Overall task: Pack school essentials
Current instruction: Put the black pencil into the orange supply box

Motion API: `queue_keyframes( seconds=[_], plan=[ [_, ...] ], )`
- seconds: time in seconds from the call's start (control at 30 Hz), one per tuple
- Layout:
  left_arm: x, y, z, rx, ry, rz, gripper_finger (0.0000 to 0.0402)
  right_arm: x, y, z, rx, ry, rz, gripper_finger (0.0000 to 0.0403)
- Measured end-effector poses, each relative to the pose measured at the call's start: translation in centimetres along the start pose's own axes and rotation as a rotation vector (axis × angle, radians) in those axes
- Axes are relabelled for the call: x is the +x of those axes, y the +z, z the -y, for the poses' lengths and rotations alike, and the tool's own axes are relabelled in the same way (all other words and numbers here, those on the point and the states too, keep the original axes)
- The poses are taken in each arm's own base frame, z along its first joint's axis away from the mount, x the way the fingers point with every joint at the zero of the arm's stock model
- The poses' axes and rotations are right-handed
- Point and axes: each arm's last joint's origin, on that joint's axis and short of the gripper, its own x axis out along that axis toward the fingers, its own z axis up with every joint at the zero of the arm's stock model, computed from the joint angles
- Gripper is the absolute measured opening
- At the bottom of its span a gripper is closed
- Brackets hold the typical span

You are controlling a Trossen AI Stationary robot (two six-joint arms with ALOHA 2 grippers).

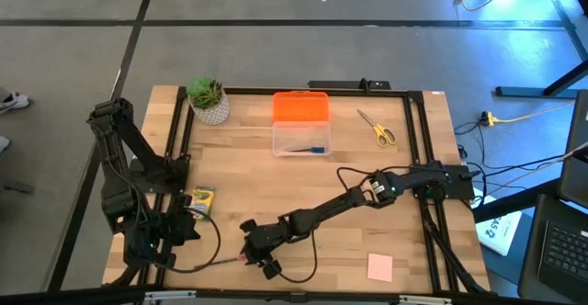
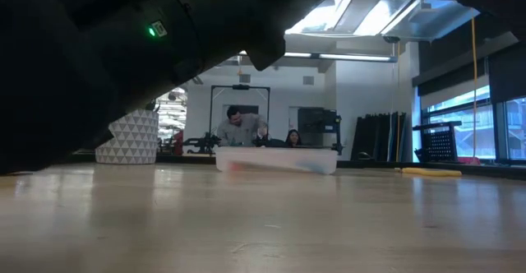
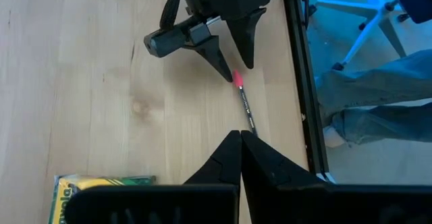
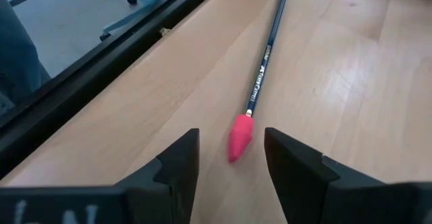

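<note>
From desk height, my own arm [image 2: 123, 51] blocks the upper left of the scene as a dark mass. The clear case [image 2: 275, 159] beyond is blurred, its contents just smears of colour. In my left wrist view the crayon box [image 3: 101, 196] is cut off by the picture's edge and partly behind my gripper.

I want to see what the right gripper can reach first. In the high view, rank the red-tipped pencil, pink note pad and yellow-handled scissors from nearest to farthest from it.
From the right gripper:
1. Red-tipped pencil, right at its fingertips, front edge.
2. Pink note pad, front right.
3. Yellow-handled scissors, far right, back.
</note>
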Motion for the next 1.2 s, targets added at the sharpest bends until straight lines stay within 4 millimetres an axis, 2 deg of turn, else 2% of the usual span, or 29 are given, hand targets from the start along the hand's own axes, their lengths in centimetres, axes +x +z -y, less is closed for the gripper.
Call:
queue_keyframes(
  seconds=[0.33,0.83,1.2],
  plan=[
    [0.0,0.0,0.0,-0.003,0.000,0.000,0.0000,0.8,-0.7,0.1,-0.005,-0.003,0.028,0.0164],
    [0.0,0.0,0.0,-0.005,0.001,0.001,0.0000,0.7,-0.9,0.9,0.008,-0.012,0.013,0.0164],
    [0.0,0.0,0.0,-0.006,0.001,0.001,0.0000,1.0,-1.4,0.9,0.010,0.033,0.019,0.0099]
  ],
)
